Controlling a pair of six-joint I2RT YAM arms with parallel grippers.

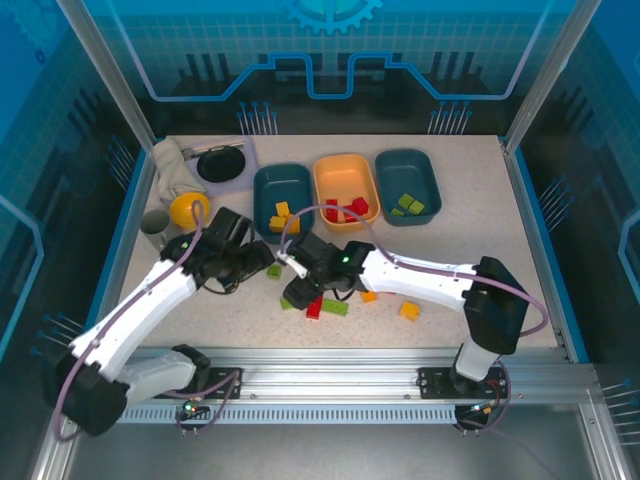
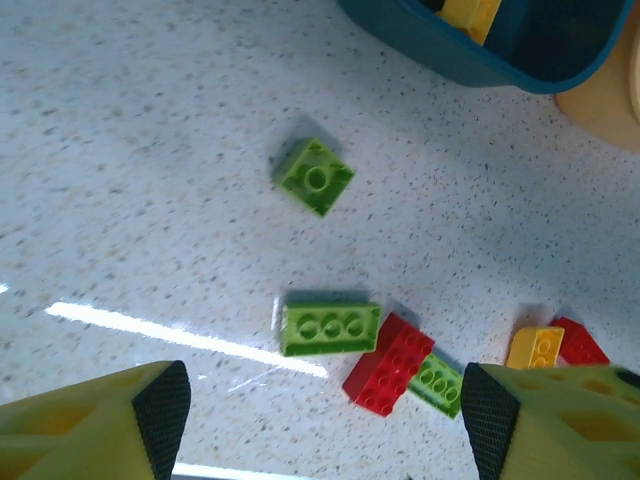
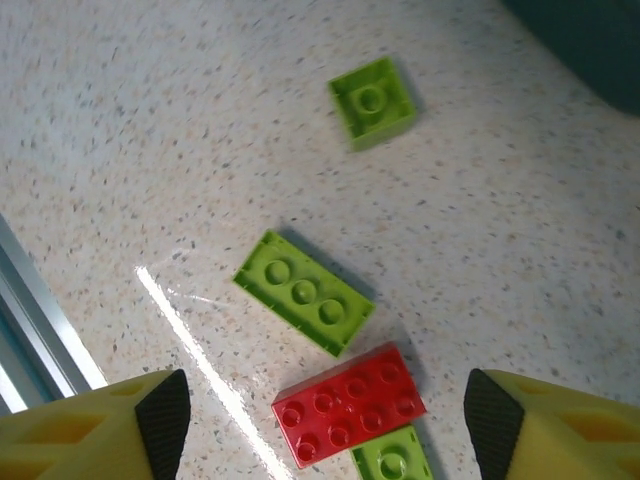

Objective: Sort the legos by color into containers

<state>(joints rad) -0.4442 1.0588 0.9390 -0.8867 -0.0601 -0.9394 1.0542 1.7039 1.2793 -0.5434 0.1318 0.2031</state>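
Fingers of left gripper (image 2: 325, 425) apart, empty, above loose bricks (image 1: 334, 307); right gripper (image 3: 325, 425) apart too, nothing clamped, red brick (image 3: 348, 405) below between fingers. Beside it long green brick (image 3: 304, 291); small green brick (image 3: 392, 462) seems touching it. Risk: closing drags green neighbour along, wrong colour lands in orange tray (image 1: 345, 175). Risk: both arms crowd same cluster, wrists may bump. Yellow already in left teal tray (image 1: 283, 185), green in right teal tray (image 1: 405, 170). Far left: black dish (image 1: 220, 165), grey cup (image 1: 153, 225)
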